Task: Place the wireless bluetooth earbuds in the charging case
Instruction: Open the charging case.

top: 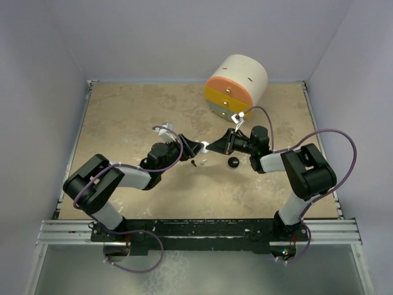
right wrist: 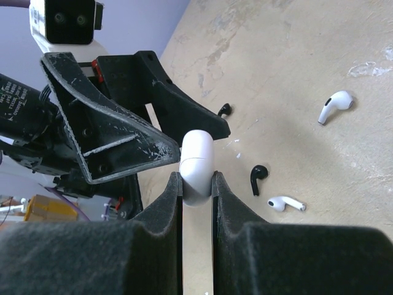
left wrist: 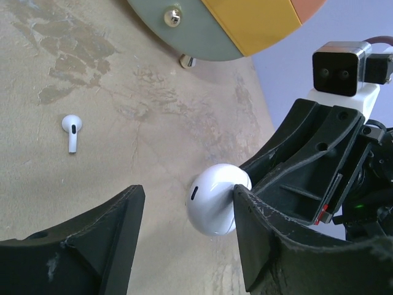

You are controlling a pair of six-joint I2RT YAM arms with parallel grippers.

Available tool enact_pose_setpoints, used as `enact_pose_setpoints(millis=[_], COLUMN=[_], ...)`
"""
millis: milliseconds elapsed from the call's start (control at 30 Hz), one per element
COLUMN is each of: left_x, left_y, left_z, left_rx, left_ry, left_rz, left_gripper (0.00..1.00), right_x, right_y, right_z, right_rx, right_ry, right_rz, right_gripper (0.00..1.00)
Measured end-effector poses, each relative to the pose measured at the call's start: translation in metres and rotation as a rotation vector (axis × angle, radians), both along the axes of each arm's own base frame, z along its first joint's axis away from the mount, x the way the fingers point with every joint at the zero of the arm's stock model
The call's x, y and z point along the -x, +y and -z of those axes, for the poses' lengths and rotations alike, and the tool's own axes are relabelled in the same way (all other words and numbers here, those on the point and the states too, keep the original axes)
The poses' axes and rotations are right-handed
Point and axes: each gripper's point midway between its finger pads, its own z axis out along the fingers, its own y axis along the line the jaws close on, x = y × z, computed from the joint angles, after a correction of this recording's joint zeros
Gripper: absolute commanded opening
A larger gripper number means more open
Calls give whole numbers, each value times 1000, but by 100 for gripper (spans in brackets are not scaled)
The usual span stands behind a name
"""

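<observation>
Jaws: R gripper (right wrist: 196,181) pinches white case (right wrist: 196,150); L gripper (left wrist: 187,203) spread round it, maybe touching one finger; white earbud (left wrist: 72,130) lies apart on table (left wrist: 153,123).

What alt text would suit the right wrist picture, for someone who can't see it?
The right gripper pinches a closed white charging case over a tan table, with the left gripper open around it. Two white earbuds and two black earbuds lie loose on the table beyond.

White case (right wrist: 196,161), 2 white earbuds (right wrist: 334,106) and 2 black earbuds (right wrist: 258,178) show against a mottled tan table (right wrist: 295,55).
</observation>
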Motion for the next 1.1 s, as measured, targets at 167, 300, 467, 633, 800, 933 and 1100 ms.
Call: enact_pose_setpoints(millis=[167, 300, 467, 633, 800, 933, 1100], left_x=[0, -3, -6, -5, -5, -5, -5], left_y=[1, 1, 3, 0, 0, 2, 8], left_z=[10, 20, 40, 48, 47, 46, 41], left_rx=[-14, -24, -53, -62, -61, -67, -78], left_ry=[27, 56, 113, 143, 145, 153, 162], left_rz=[-4, -11, -21, -7, -7, -11, -33], left_gripper=[57, 57, 56, 56, 56, 56, 56], right_x=[2, 2, 5, 8, 8, 10, 13], right_y=[-1, -4, -2, -2, -1, -1, 1], right_z=[2, 5, -6, -17, -20, -21, -25], right_rx=[-1, 1, -18, -36, -45, -56, -88], right_ry=[16, 31, 17, -4, 8, 30, 54], right_rz=[2, 10, -7, -17, -18, -25, -45], right_gripper=[0, 0, 0, 0, 0, 0, 0])
